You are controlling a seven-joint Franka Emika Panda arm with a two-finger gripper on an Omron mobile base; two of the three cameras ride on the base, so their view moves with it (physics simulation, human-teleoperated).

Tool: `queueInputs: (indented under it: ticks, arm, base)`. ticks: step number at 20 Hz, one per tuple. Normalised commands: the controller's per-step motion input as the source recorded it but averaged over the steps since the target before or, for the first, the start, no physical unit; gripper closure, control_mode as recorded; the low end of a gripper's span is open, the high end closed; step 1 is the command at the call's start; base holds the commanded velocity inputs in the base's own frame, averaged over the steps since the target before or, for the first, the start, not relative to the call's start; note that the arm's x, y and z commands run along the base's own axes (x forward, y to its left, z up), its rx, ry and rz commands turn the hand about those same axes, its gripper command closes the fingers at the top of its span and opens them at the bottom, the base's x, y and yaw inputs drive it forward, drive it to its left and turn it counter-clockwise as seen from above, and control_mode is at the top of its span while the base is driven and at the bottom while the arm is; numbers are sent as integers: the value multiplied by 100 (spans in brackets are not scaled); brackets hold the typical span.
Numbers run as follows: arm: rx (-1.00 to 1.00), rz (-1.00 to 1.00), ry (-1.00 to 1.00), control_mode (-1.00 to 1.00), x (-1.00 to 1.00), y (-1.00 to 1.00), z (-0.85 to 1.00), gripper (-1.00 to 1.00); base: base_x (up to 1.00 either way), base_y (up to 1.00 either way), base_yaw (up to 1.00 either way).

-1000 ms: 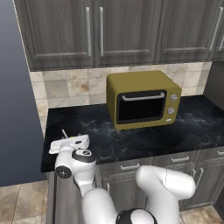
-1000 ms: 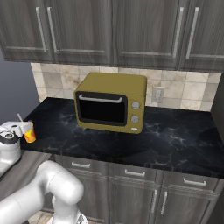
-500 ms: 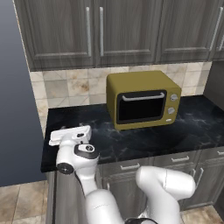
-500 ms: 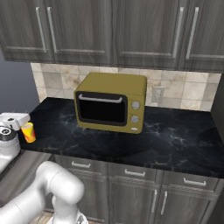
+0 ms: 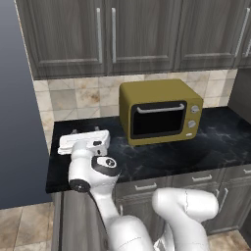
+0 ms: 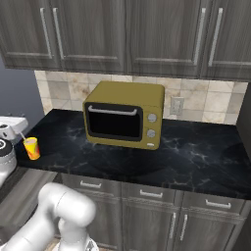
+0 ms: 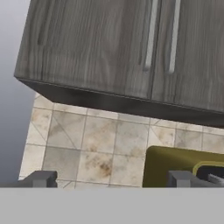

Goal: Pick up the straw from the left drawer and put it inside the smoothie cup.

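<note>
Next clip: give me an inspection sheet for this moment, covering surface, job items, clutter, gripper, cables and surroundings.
Surface: black marbled counter, bare in front of the microwave.
Job's things: smoothie cup stands upright near the counter's left front edge, with the straw sticking up out of it at a slant. Left drawer: cannot make out from these views.
Clutter: olive microwave, door shut, at the back of the counter.
Gripper: gripper open, nothing between its fingertips, facing the tiled backsplash.
Cables: nothing seen.
Surroundings: grey upper cabinets, narrower drawers below the counter, wall outlet.
</note>
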Motion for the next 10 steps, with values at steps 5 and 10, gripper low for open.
queueInputs:
  ticks: [5, 10]
  arm:
    - [0, 0, -3, -100, -59, -56, 73, -100]
    - [0, -4, -1, -100, -34, -73, 74, -100]
  base:
    - [0, 0, 0]
    - [0, 0, 0]
